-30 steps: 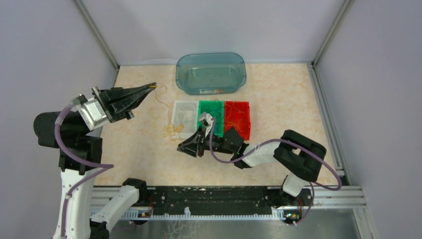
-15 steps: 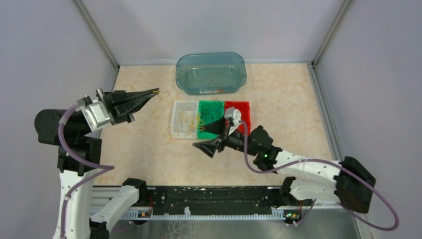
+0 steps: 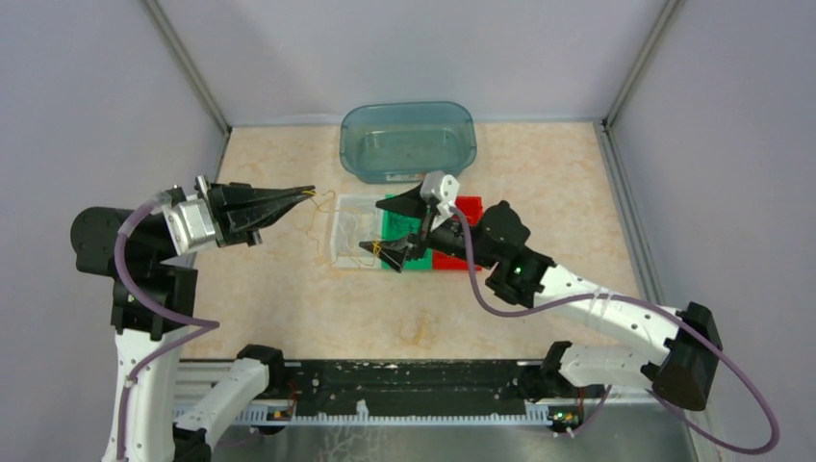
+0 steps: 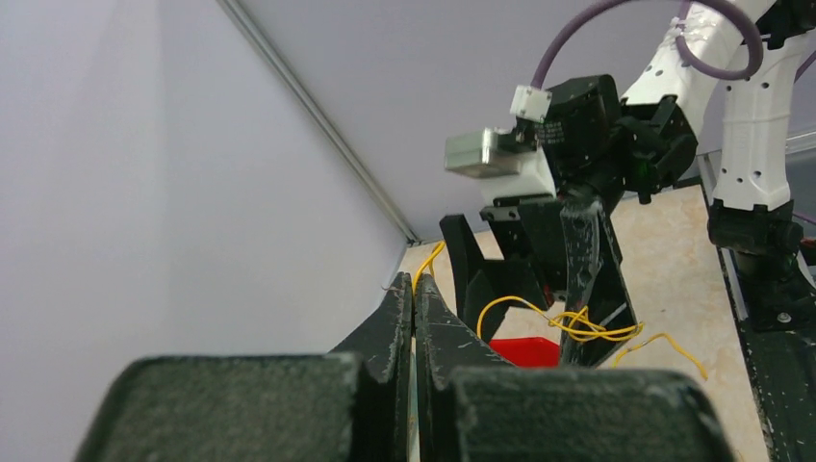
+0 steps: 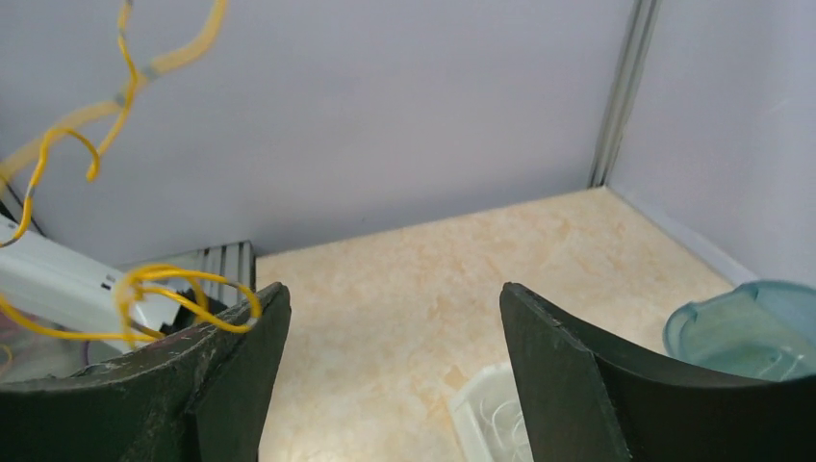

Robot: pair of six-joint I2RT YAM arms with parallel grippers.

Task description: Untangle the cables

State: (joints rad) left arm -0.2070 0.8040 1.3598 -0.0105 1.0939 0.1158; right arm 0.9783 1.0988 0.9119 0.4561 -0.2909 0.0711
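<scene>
Moved since a second ago: the right end effector (image 3: 383,227), then low over the table (image 3: 539,192) in front of the trays, is now carried up and back over the white tray (image 3: 346,207) and green tray (image 3: 399,219). Its jaws, then nearly closed, are spread wide. The left end effector (image 3: 310,192) has been lowered a little and turned more level. The knot of cable, earlier hanging from the left end effector at the edge of the white tray, is now on a finger of the right one.

Yellow cable (image 4: 577,322): very thin, kinked, bunched into loose loops.
- One end is pinched at the tip of the left end effector, which is clenched, fingers pressed together.
- More than one strand trails from that tip. Whether any runs unbroken to the loops cannot be told from above.
- The loops are draped over one finger of the right end effector. Nothing is clamped between its two fingers, which are released.
- A loose tail hangs below the loops in the left wrist view.

Hard to make out:
- What lies in the white, green and red tray (image 3: 470,207) is too fine to be sorted from above.
- Part of the green tray is covered by the right end effector.
- In the right wrist view the cable is blurred and cut off at the top and left edges.
- Only corners of the white tray and the tub (image 3: 408,141) are shown there.
</scene>
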